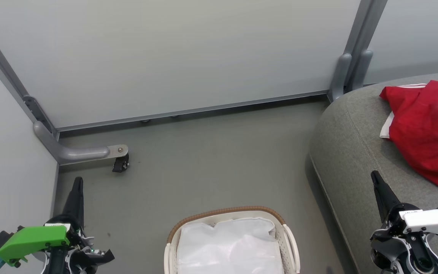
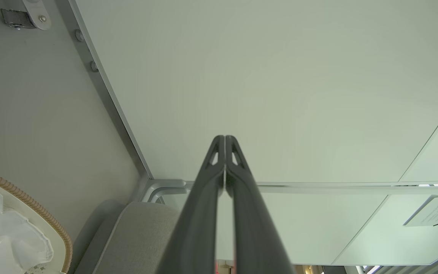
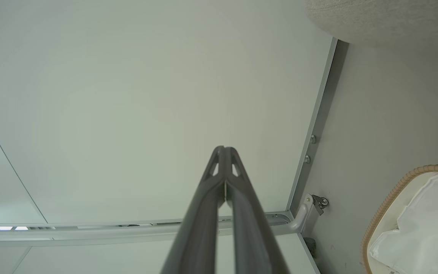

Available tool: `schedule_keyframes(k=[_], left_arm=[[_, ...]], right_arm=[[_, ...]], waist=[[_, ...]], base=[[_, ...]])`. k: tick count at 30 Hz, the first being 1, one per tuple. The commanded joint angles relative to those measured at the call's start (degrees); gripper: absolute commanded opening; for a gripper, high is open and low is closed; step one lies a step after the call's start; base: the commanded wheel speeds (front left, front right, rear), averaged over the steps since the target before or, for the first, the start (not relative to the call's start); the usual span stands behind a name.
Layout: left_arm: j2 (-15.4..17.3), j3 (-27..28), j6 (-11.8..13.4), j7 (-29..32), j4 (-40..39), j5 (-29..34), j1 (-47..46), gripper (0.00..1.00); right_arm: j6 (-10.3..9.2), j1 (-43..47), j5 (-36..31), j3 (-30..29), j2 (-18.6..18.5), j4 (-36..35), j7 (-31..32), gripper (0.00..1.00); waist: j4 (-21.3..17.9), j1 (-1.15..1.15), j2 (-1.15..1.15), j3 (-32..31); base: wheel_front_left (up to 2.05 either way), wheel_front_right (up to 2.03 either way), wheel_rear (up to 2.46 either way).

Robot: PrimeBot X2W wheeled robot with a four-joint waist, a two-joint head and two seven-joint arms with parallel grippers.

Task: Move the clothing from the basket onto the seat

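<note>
Both sit low, clenched, holding nothing: the left gripper (image 1: 77,185) beside the basket (image 1: 226,211), the right gripper (image 1: 376,179) by the seat (image 1: 348,152). Red clothing (image 1: 428,129) lies on the seat.

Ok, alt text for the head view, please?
Red clothing lies on the grey seat at right; the white-lined basket at bottom centre holds no visible garment. The left gripper and right gripper, both shut, point up from the lower corners.

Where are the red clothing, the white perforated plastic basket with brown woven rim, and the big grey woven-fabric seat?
Red clothing (image 1: 428,133): head view, middle of the fabric.
White basket (image 1: 238,209): head view, brown woven rim.
Grey seat (image 1: 348,152): head view, bare rounded top.
</note>
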Motion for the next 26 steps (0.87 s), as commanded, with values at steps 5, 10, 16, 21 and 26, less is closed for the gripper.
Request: schedule_keyframes(k=[5, 10, 16, 21, 26], left_arm=[[0.31, 0.13, -0.34, 0.19, -0.11, -0.21, -0.63, 0.00], [0.31, 0.13, -0.34, 0.19, -0.11, -0.21, -0.63, 0.00], [0.31, 0.13, -0.34, 0.19, -0.12, -0.21, -0.63, 0.00], [0.31, 0.12, -0.34, 0.19, -0.12, -0.22, -0.63, 0.00], [0.31, 0.12, -0.34, 0.18, -0.12, -0.21, -0.63, 0.00]], right_arm=[[-0.02, -0.47, 0.17, -0.11, -0.34, -0.23, 0.18, 0.00], [-0.02, -0.47, 0.17, -0.11, -0.34, -0.23, 0.18, 0.00], [-0.02, -0.47, 0.17, -0.11, -0.34, -0.23, 0.18, 0.00], [-0.02, -0.47, 0.18, -0.11, -0.34, -0.23, 0.19, 0.00], [-0.03, -0.46, 0.18, -0.11, -0.34, -0.23, 0.19, 0.00]], waist=[[0.00, 0.00, 0.00, 0.00], [0.00, 0.00, 0.00, 0.00], [0.00, 0.00, 0.00, 0.00], [0.00, 0.00, 0.00, 0.00], [0.00, 0.00, 0.00, 0.00]], base=[[0.00, 0.00, 0.00], [0.00, 0.00, 0.00], [0.00, 0.00, 0.00], [0.00, 0.00, 0.00], [0.00, 0.00, 0.00]])
